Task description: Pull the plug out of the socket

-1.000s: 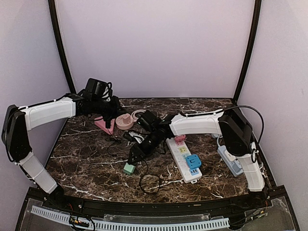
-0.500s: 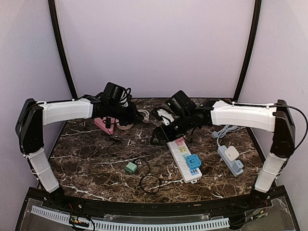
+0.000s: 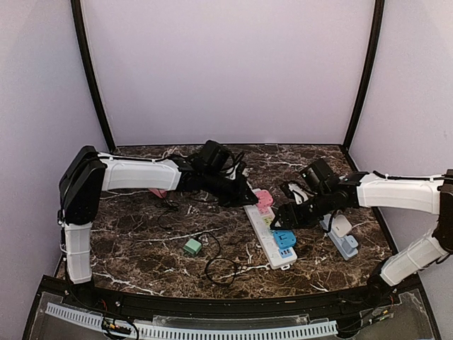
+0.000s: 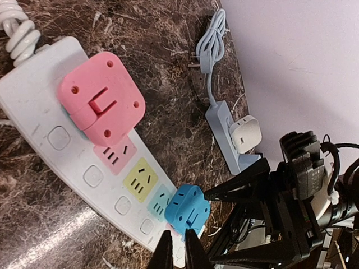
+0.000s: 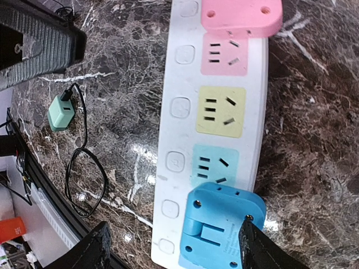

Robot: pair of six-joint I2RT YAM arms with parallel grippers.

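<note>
Blue plug (image 5: 224, 227) is the target now, seated at the near end of the white strip (image 5: 179, 117), and the right arm (image 3: 396, 191) has swung clean across to it. A second ago it was over at the green adapter (image 3: 191, 246), which now lies loose on the desk (image 3: 127, 241) with its black cable, well apart from either arm. The right jaws have spread wide on the way and stand released either side of the blue plug, one side well off, the other at its edge, gripping nothing yet. Meanwhile the left arm (image 3: 134, 173) has reached in from the left to the strip's far end, beside the pink plug (image 4: 101, 103); its jaws are pinched nearly together, empty. We read that as one job finished and the next lined up: left to steady the strip, right to close on the blue plug and lift. We can't tell whether the left is touching the strip yet
</note>
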